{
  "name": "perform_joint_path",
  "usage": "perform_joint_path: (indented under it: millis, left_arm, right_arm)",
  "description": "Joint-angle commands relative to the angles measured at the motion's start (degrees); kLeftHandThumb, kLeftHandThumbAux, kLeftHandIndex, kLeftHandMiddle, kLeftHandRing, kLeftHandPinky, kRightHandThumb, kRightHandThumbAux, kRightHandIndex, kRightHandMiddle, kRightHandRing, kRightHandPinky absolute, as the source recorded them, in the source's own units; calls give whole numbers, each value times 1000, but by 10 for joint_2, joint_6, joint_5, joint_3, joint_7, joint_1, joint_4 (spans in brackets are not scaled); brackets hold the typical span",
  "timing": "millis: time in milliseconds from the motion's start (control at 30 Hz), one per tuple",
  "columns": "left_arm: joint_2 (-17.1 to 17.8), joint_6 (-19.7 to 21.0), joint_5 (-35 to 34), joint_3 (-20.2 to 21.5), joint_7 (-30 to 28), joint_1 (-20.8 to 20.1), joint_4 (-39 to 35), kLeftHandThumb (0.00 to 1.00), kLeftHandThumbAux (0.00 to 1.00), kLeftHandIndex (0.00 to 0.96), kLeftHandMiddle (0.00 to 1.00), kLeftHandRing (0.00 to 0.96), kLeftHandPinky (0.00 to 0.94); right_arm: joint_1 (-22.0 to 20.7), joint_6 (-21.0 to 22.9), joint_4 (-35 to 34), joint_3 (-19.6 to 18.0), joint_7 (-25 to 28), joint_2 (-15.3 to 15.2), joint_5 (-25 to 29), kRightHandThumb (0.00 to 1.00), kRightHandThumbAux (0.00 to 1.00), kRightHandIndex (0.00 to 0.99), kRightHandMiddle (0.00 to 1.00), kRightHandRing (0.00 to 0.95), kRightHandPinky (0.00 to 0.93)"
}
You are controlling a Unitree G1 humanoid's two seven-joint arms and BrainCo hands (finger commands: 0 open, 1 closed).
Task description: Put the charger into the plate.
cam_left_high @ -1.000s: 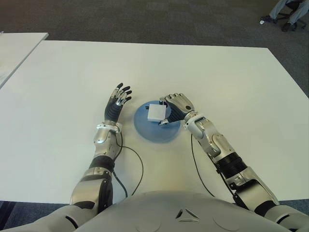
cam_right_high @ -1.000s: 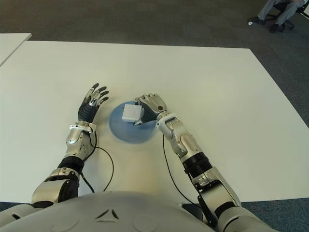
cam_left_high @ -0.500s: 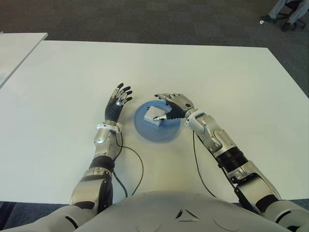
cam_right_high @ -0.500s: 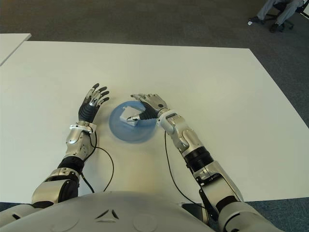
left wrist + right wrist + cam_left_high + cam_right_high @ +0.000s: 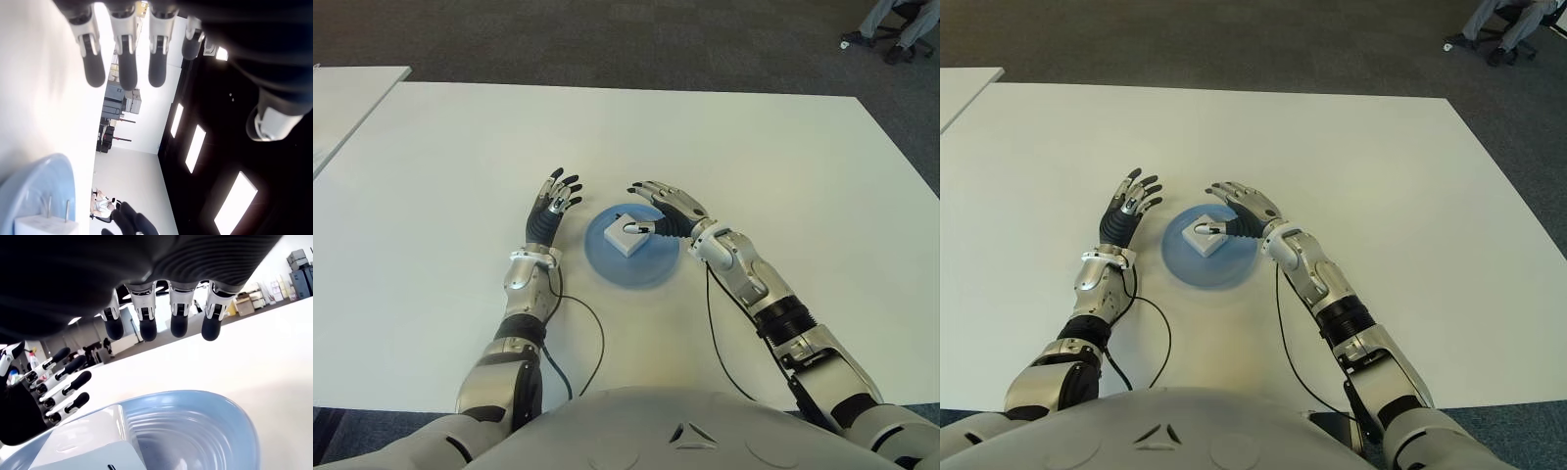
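White square charger lies in round blue plate; right hand, fingers spread and empty, at its 2 o'clock, should lift clear vertically. Left hand, spread, idle at plate's 10 o'clock.

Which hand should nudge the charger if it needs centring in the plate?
Right hand: open over the blue round plate, thumb at the white square charger. Left hand open beside the plate's left.
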Motion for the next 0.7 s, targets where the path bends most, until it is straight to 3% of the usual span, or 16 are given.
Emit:
perform_joint_path:
  millis: [33, 433, 567, 700]
  left_arm:
    - [-5, 8, 0, 1, 1, 2, 19, 0, 440, 67, 197, 210, 220]
    - [-4, 6, 2, 0, 0, -3, 27, 0, 432, 51, 194, 211, 232]
    - [-2, 6, 0, 2, -3, -4, 31, 0, 432, 52, 196, 212, 229]
    - [-1, 3, -1, 3, -6, -5, 32, 0, 436, 52, 197, 212, 229]
  right_arm:
    - [-8, -11, 13, -4, -7, 0, 13, 387, 83, 0, 0, 0, 0]
    - [-6, -9, 4, -25, -17, 0, 37, 360, 91, 0, 0, 0, 0]
    - [3, 6, 8, -55, -44, 24, 65, 300, 149, 0, 0, 0, 0]
    - [8, -20, 57, -109, -98, 65, 139, 249, 212, 0, 0, 0, 0]
